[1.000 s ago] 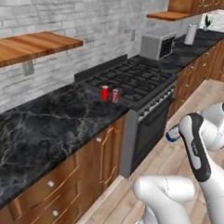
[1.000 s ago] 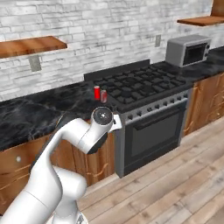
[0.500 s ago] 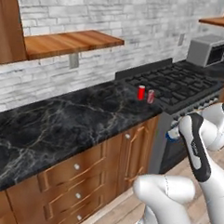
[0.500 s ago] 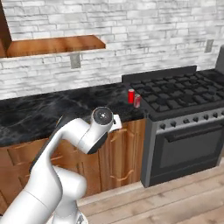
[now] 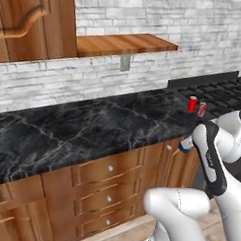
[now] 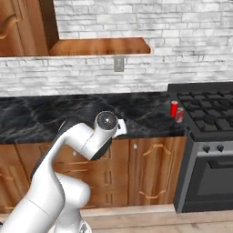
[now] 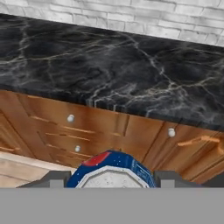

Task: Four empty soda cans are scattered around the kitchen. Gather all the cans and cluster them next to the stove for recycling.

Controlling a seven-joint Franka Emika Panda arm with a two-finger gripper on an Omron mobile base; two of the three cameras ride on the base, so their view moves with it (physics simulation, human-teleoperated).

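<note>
My gripper [image 7: 112, 180] clamps a blue can [image 7: 112, 166], bottom cut off; two red cans [image 6: 176, 111] beside the stove [image 6: 207, 109]

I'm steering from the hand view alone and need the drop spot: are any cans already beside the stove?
Observer: Yes. A red can and a second red can stand on the counter, just left of the stove.
Operator: Are they touching?
Observer: They are close together, but I cannot tell whether they touch. The second red can stands nearer the front edge.
Operator: Where is the stove from the arm?
Observer: In the right base view it is off to the arm's right, past one cabinet door.
</note>
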